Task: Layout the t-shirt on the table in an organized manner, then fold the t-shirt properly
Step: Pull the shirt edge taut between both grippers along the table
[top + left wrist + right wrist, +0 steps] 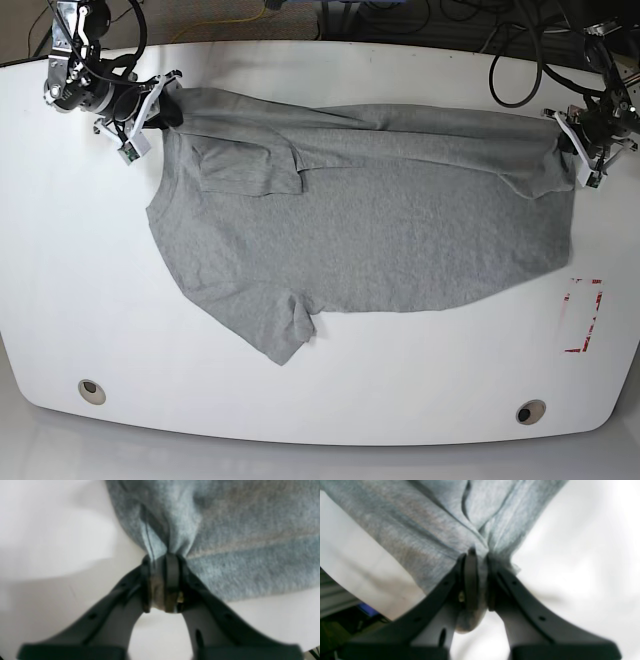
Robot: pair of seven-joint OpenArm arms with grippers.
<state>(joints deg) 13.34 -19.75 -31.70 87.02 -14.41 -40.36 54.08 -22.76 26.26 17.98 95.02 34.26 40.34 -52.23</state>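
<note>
At the near edge of the white desk [330,410] there are two round metal holes, one grommet [91,391] on the base view's left and the second grommet [530,412] on its right. A little farther, near the right edge of that view, a small red-outlined mark [583,315] is seen on the bare surface, just beside the lower corner of the cloth but not covered by it. The grey t-shirt [380,230] lies spread over the middle of the desk, wide from side to side, with one short sleeve [285,330] pointing toward the near edge and another sleeve [245,160] folded onto the body. Its far edge is bunched into a long ridge that goes between the two arms. No printed letters show on the side that faces up. At the far right of the base view the left tool [163,560] is closed on a pinch of the cloth; in its wrist view the fabric gathers into folds that run into the closed jaws, and the white desk is below. At the far left of the base view the right tool [480,555] is also closed on a corner of the t-shirt, with a small lump of grey cloth coming out behind its jaws. Behind the desk some dark cables [520,50] lie on the floor.
</note>
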